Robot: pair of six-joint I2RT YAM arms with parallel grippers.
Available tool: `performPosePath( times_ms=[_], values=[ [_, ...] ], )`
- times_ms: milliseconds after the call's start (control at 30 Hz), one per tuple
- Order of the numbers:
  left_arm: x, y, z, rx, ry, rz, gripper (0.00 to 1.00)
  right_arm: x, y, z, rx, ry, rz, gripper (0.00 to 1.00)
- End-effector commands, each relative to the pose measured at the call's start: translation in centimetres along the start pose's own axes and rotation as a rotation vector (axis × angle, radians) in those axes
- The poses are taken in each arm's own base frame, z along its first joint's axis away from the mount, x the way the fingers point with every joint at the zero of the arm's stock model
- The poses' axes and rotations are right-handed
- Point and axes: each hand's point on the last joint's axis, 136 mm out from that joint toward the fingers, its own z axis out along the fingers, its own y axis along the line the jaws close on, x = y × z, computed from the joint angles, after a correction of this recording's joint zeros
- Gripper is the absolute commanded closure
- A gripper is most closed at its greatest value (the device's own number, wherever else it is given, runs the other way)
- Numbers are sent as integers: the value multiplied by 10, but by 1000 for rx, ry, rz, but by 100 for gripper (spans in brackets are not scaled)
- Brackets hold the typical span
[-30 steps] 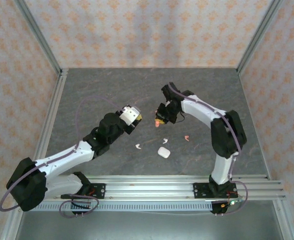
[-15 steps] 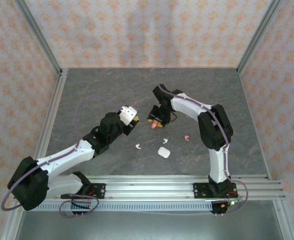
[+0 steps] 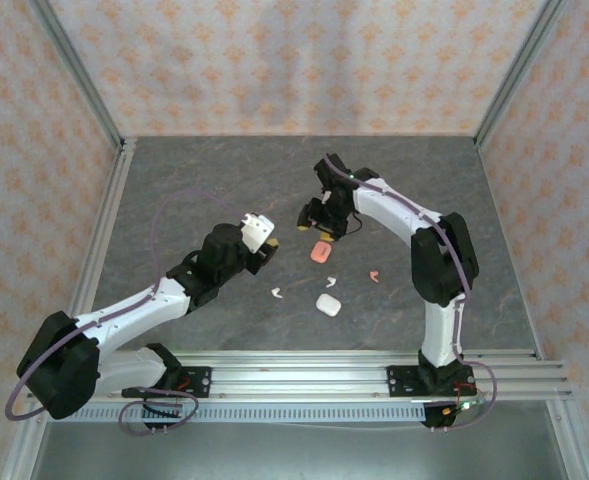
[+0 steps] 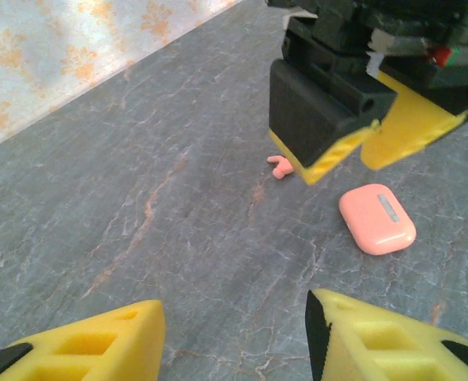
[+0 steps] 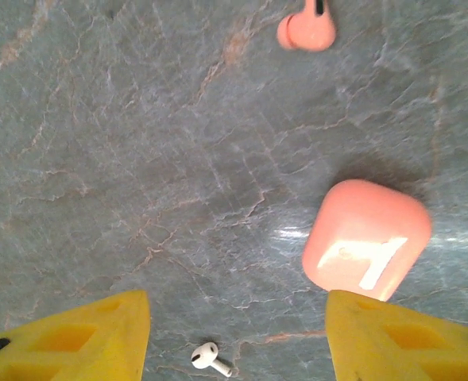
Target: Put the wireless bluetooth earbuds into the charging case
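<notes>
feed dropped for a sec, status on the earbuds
Left gripper open, empty. Right gripper open over closed pink case. Pink earbud and white earbud loose on table. Closed lid in the way.

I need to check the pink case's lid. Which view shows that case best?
Right wrist: the pink case lies large and close, seen from above, closed. Left wrist shows it smaller, at a slant; top external shows a small pink patch.

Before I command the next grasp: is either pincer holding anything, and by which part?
Nothing is held. The left pincer and right pincer both stand open and empty; the coral-pink pebble-shaped case lies free on the grey table.
</notes>
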Motion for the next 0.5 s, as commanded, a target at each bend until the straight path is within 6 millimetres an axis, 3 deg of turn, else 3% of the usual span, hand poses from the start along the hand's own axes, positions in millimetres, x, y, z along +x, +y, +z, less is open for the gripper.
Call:
performPosePath(
  times_ms=[0,233,467],
  values=[
    [-9,-3,-3,34,-23,12,50,-4,-17,-13,73,-48,-36,40],
    [-5,-1,-7,24,10,47,50,0,-51,-4,218,-66,-52,31],
    [3,-1,-8,22,30,45,50,4,-57,17,305,-91,-40,24]
  ],
)
